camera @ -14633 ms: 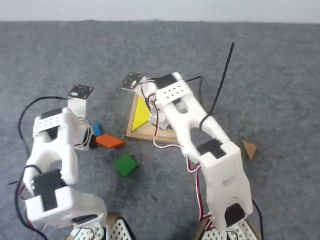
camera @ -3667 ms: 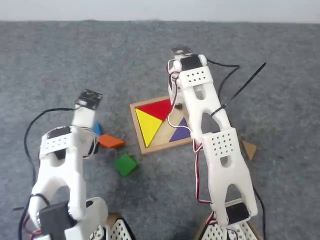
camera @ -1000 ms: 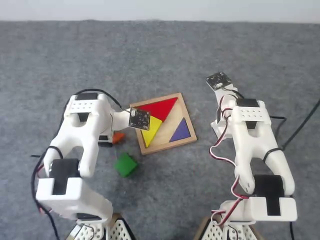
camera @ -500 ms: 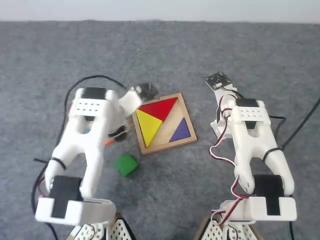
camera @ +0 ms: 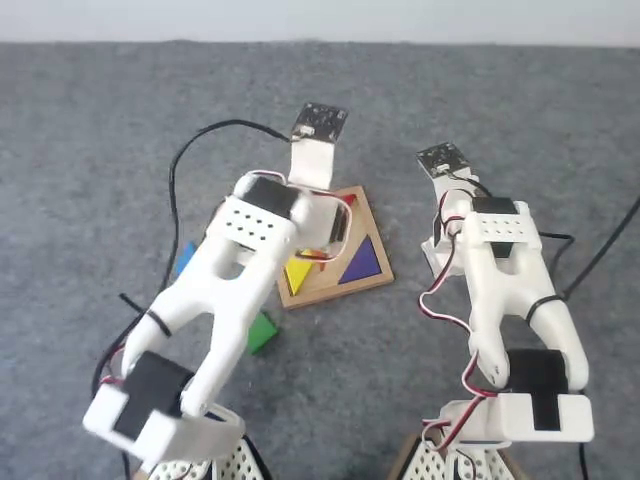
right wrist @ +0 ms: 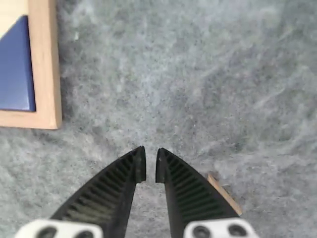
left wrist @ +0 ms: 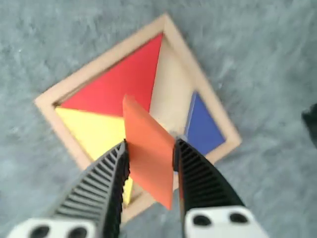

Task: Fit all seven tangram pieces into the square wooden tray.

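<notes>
My left gripper [left wrist: 149, 148] is shut on the orange piece [left wrist: 147, 158], held on edge above the square wooden tray [left wrist: 171, 94]. In the tray lie a red triangle [left wrist: 119, 84], a yellow triangle [left wrist: 91, 134] and a blue triangle [left wrist: 200, 126]. In the high view the left arm [camera: 260, 225] stretches over the tray [camera: 372, 280], covering part of it. My right gripper [right wrist: 150, 166] is shut with nothing in it, low over the carpet beside the tray's corner [right wrist: 44, 64]. A small wooden triangle [right wrist: 225, 194] peeks out from behind one right finger.
A green square [camera: 262, 332] and a blue piece [camera: 183, 258] lie on the grey carpet left of the tray. The right arm [camera: 495, 260] stands close to the tray's right side. Cables hang from both arms.
The left arm has swung from the left of the tray to over it, carrying the orange piece. The right arm has moved off the tray to its right side.
</notes>
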### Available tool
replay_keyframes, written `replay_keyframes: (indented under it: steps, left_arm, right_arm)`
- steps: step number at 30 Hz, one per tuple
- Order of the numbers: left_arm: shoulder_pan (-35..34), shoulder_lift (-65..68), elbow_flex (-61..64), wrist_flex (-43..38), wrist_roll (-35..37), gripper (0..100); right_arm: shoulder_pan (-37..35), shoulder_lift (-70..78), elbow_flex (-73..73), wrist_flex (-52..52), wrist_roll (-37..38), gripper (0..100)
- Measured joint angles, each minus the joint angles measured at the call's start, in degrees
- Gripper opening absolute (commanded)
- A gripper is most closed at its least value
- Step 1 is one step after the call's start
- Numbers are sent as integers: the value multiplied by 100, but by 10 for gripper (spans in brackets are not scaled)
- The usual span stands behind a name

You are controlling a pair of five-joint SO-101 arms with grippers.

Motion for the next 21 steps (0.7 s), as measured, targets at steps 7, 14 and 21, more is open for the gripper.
replay_keyframes:
  steps: [7, 14, 21]
  left_arm:
    - [308, 1336, -659, -536, 519, 18]
    - [316, 2523, -1846, -387, 642, 18]
    - [360, 2760, -2356, -193, 642, 19]
  right_arm:
    - [9, 0, 0, 0, -18, 58]
    - [88, 0, 0, 0, -26, 58]
    - [88, 0, 0, 0, -26, 58]
